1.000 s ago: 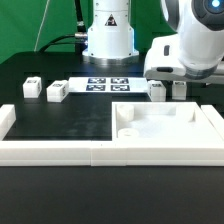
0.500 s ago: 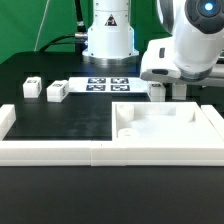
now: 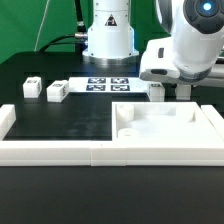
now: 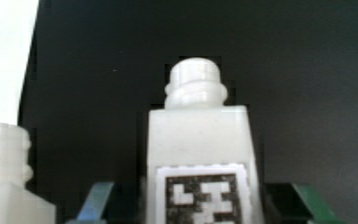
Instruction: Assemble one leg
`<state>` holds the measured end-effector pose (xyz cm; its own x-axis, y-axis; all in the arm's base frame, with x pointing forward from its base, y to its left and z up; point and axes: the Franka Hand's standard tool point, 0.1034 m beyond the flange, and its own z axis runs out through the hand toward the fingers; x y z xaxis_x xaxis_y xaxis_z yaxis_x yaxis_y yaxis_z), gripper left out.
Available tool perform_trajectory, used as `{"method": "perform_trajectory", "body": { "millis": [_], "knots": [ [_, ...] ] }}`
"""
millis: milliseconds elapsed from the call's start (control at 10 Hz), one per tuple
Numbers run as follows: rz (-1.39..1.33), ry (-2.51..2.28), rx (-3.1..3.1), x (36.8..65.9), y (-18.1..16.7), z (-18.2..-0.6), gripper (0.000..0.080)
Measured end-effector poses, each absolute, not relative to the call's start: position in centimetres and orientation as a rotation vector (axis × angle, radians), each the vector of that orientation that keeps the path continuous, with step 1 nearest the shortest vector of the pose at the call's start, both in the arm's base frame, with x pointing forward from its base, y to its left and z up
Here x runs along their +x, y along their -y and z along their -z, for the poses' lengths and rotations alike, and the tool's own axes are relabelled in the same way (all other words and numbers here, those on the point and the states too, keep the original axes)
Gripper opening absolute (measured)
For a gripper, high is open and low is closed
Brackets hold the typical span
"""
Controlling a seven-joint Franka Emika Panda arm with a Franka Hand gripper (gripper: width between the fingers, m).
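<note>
Far on the exterior view's left, two small white posts (image 3: 31, 86) (image 3: 56, 92) lie on the black table (image 3: 60, 120), well apart from me. A white rail (image 3: 50, 150) runs along the table's near edge. Toward the middle lies the marker board (image 3: 108, 85), in front of my arm's base (image 3: 108, 35).

On the exterior view's right lies the large white panel (image 3: 165, 125), flat, tucked against the rail. A round socket (image 3: 127, 131) sits in its corner, its pale floor in plain sight.

Just behind the panel's far edge hangs my gripper (image 4: 202, 210), and the leg (image 4: 202, 140) lies on the table between my fingers (image 4: 101, 205). It lies flat, its long axis level, its ribbed knob pointing toward my base and its tag facing my wrist camera. My fingers are closed on the leg. One stands on each side of the leg low down, pressed against either flank, so I grasp it. A neighbouring post (image 4: 2, 165) lies close beside the leg, apart from it and outside my fingers. It is the nearest thing that crowds me.
</note>
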<state>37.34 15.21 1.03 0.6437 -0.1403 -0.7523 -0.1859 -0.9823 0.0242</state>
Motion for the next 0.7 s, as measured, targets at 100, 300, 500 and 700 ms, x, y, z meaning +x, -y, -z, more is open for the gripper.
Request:
{"method": "perform_trajectory", "body": {
  "millis": [100,300,500,700],
  "knots": [
    [-1.273,-0.278,-2.798,37.3,-15.2,-1.0,0.0288],
    [-1.273,-0.278,-2.798,37.3,-15.2,-1.0,0.0288],
    [-1.281,-0.276,-2.793,37.4,-15.1,-1.3,0.0288],
    [-1.305,-0.282,-2.78,38.2,-14.2,-4.6,0.0288]
  ]
}}
